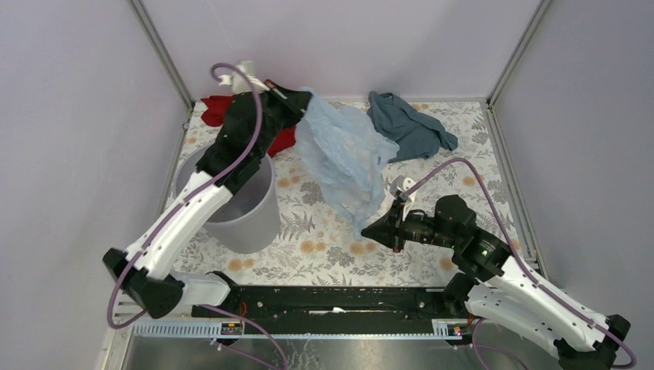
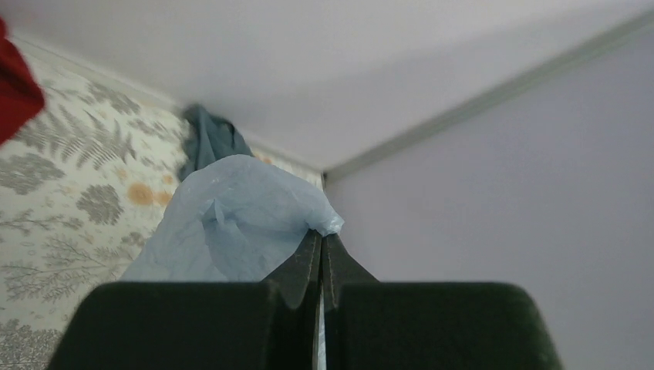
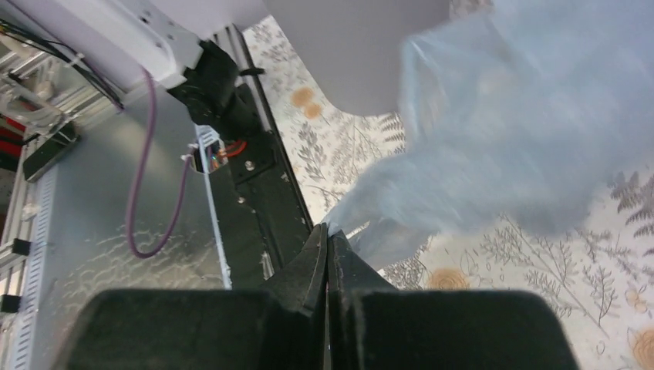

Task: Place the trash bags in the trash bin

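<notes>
The pale blue translucent trash bag [image 1: 345, 159] hangs stretched above the table between both grippers. My left gripper [image 1: 307, 99] is shut on its upper corner, seen in the left wrist view [image 2: 321, 233] with the bag [image 2: 231, 223] bunched at the tips. My right gripper [image 1: 369, 230] is shut on the bag's lower end; in the right wrist view [image 3: 327, 229] the bag [image 3: 524, 131] spreads away blurred. The light grey trash bin [image 1: 247, 212] stands at the left, partly hidden under my left arm, to the left of the bag.
A teal-blue cloth [image 1: 409, 127] lies crumpled at the back right, also in the left wrist view [image 2: 210, 139]. A red cloth [image 1: 220, 109] lies at the back left behind the left arm. The enclosure's walls and metal posts ring the floral table [image 1: 432, 254].
</notes>
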You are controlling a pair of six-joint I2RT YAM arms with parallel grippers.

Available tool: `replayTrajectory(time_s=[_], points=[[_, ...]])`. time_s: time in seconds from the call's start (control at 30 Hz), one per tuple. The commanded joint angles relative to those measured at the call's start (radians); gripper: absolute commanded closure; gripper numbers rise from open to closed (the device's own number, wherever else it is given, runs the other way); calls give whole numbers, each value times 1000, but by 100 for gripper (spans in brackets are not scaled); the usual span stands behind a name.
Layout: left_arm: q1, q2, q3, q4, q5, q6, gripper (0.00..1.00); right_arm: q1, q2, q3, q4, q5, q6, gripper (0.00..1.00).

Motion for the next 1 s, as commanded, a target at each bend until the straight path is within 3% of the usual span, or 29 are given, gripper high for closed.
replayTrajectory(time_s=[0.0,0.03,0.07,0.23,0.37,0.53,0.67,0.8,0.87,0.97], points=[[0,122,94,-50,399,137,100,-3,-24,140,-89,-59,-47,100],[1,151,101,-64,458,153,98,-4,-21,179,-130,-36,-48,100],[2,177,112,-77,517,171,90,-3,-14,221,-174,-12,-46,100],[2,290,208,-224,669,291,38,-3,-5,354,-276,99,33,100],[2,239,196,-185,756,343,4,-3,3,381,-244,234,95,100],[2,113,180,-180,719,432,1,-5,75,459,-250,387,98,100],[13,53,192,-300,548,448,1,-5,121,509,-259,392,88,100],[36,20,157,-362,285,373,1,-4,99,490,-203,323,98,100],[57,-5,97,-322,201,314,1,-3,94,485,-194,275,95,100],[88,-44,-1,-184,214,269,1,-4,106,512,-264,274,80,100]])
